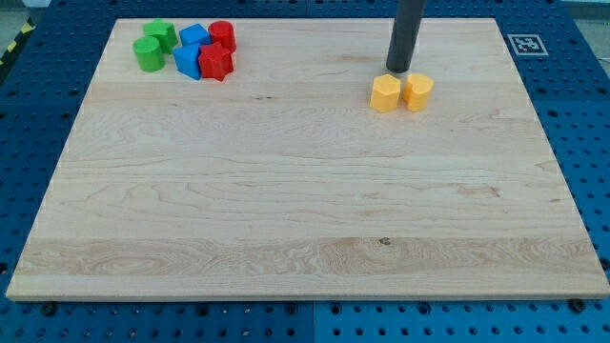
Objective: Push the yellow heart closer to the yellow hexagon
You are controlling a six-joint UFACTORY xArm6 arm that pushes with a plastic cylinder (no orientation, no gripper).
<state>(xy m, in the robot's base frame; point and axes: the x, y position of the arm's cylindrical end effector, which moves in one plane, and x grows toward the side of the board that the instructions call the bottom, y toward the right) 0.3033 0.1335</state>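
Two yellow blocks sit side by side at the view's upper right of the wooden board. The left one point(385, 94) looks like the yellow hexagon. The right one point(417, 91) looks like the yellow heart. They touch or nearly touch. My tip point(398, 70) is the lower end of the dark rod. It stands just above the two blocks in the view, over the seam between them and very close to both.
A cluster at the view's top left holds two green blocks point(149, 53) point(161, 35), two blue blocks point(193, 38) point(188, 60) and two red blocks point(222, 36) point(215, 63). The board's top edge point(305, 19) lies just behind the rod.
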